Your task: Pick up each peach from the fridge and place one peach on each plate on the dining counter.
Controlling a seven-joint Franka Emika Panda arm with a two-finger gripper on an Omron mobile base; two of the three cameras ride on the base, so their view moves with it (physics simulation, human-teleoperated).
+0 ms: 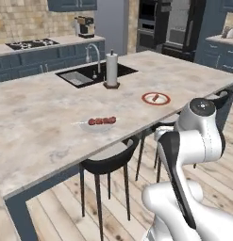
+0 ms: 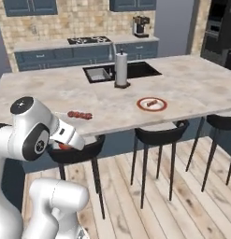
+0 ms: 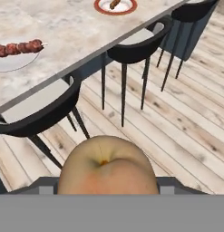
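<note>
- Gripper (image 3: 108, 190): closed on a peach (image 3: 108, 165), which sits between the finger tips low in the hand view; a sliver of orange-red shows below the wrist in the right base view. The fruit hangs over the wooden floor, short of the dining counter (image 1: 37, 117) edge and above the black stools (image 3: 136, 45).
- Pale plate (image 1: 96, 126): near the counter's front edge, carrying a brown-red skewer (image 1: 102, 121). It appears the closer target.
- Red-rimmed plate (image 1: 155, 99): further along the counter, also holding a small piece of food (image 1: 156, 97).
- Paper-towel roll (image 1: 111, 69) and black sink (image 1: 94, 73): well behind both plates.
- Step in hand, as judged: carry the peach to a plate. Lift clear of the counter edge before moving inward, descend over bare plate surface beside the skewer, and release low so the round fruit does not roll.
</note>
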